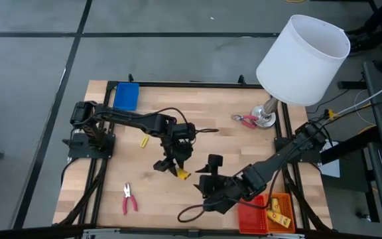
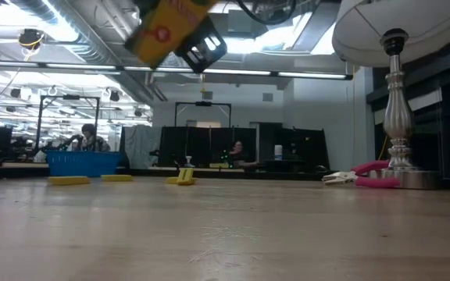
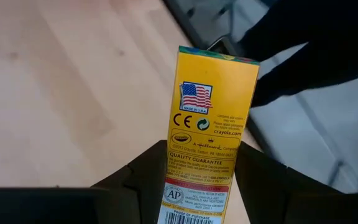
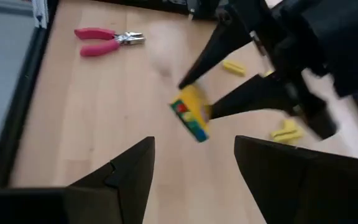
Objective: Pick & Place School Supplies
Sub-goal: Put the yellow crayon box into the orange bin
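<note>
My left gripper (image 1: pixel 178 167) hangs over the table's middle, shut on a yellow crayon packet (image 3: pixel 211 118), which also shows in the low view (image 2: pixel 166 27) and the right wrist view (image 4: pixel 191 117). My right gripper (image 4: pixel 194 171) is open just right of it, near the front, and touches nothing. Red-handled pliers (image 1: pixel 129 198) lie flat near the front left. A second pair (image 1: pixel 245 120) lies by the lamp base. Small yellow pieces (image 1: pixel 144 141) (image 4: pixel 286 132) lie on the wood. Two more yellow packets (image 1: pixel 280 212) rest in the orange tray. My left gripper pinches the crayon packet between its two fingers at the barcode end (image 3: pixel 194 190), one finger (image 3: pixel 143 177) on each long side. The fingers come from above, slanting down, and the packet sticks out past them. It is lifted clear of the table and tilted (image 2: pixel 166 27).
A white-shaded lamp (image 1: pixel 302 60) stands at the far right, its base (image 1: pixel 265 119) on the table. A blue tray (image 1: pixel 126 96) sits at the far left, a red tray (image 1: pixel 251 218) and an orange tray (image 1: pixel 290 202) at the near right. Bare wood lies left of centre.
</note>
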`<state>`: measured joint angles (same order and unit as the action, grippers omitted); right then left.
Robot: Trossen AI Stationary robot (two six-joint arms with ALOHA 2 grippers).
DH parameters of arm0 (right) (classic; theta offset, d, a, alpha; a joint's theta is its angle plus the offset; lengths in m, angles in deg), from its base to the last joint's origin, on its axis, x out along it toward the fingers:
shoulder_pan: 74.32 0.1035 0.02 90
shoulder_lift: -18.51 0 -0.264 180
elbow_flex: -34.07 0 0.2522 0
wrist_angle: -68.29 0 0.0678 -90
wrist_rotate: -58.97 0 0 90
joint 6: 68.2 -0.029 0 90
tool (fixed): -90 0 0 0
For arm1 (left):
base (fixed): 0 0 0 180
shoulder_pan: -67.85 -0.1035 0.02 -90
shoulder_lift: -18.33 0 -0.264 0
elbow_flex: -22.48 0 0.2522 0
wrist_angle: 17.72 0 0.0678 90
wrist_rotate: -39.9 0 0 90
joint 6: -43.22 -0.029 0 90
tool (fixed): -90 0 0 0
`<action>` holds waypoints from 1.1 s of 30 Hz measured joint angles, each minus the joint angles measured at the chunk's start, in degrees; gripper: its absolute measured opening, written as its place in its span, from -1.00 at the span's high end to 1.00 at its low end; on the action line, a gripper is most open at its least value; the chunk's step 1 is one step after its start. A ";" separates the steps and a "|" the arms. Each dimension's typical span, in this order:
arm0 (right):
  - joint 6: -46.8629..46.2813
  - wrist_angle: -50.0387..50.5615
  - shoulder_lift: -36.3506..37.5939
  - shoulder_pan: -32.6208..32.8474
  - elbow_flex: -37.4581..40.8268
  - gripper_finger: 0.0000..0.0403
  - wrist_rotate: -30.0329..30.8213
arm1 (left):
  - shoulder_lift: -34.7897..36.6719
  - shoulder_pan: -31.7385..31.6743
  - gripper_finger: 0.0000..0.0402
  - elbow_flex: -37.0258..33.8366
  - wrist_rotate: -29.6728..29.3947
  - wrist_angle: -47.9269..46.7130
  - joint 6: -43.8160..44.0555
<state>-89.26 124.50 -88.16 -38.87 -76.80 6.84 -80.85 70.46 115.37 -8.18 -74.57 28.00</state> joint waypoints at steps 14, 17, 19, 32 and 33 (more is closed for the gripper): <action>4.08 -1.74 0.00 -1.65 -0.43 -0.12 -1.47 | 0.02 -0.76 0.15 0.00 7.78 6.00 5.65; 3.94 -1.75 -0.02 -1.65 -0.43 -0.12 -1.79 | 0.02 -1.40 0.15 0.00 7.78 7.20 6.50; 3.94 -1.85 -0.02 -1.69 -0.43 -0.12 -2.15 | 0.02 -1.72 0.15 0.00 8.59 9.31 7.96; 5.09 -2.15 -0.02 -1.89 -0.43 0.22 -1.18 | 0.02 -2.01 0.15 0.00 10.29 13.82 12.10; 5.22 -2.15 -0.02 -1.89 -0.43 0.29 -1.05 | 0.02 -2.01 0.15 0.00 10.29 13.82 12.10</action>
<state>-84.04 122.35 -88.19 -40.77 -77.23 5.79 -80.82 68.45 115.37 2.11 -60.76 40.10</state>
